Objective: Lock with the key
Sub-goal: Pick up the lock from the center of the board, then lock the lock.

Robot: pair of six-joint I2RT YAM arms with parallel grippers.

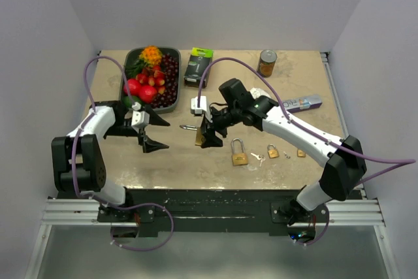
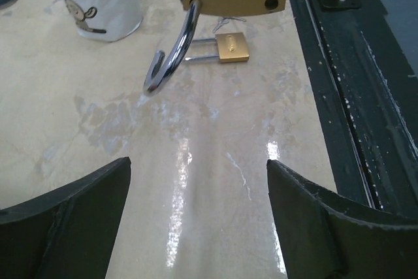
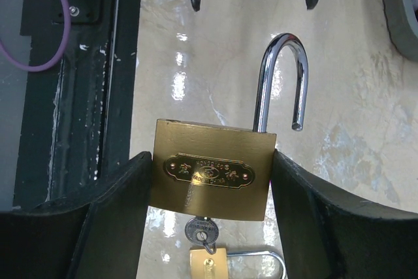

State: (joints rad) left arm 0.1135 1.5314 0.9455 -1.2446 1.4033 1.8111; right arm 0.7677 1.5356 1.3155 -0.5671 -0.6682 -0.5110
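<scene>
Where the right gripper (image 1: 206,136) sits near the middle of the top view, its two black fingers (image 3: 111,207) are clamped on the narrow sides of a brass padlock (image 3: 212,178), holding it over the beige table (image 1: 176,171). In the right wrist view the lock fills the centre of the frame. It has a square golden body with an oval embossed plate on its face. Its chrome shackle (image 3: 282,76) rises toward the top of the frame and stands open: one leg is seated in the body, and the free end hangs clear of it. A silver key (image 3: 201,232) sticks out of the underside, at the lower centre of the frame. At the bottom edge below it, a second brass padlock (image 3: 210,264) lies on the table. The left gripper (image 2: 197,164) faces the held lock from the left of the top view, its fingers spread wide with nothing between them.
</scene>
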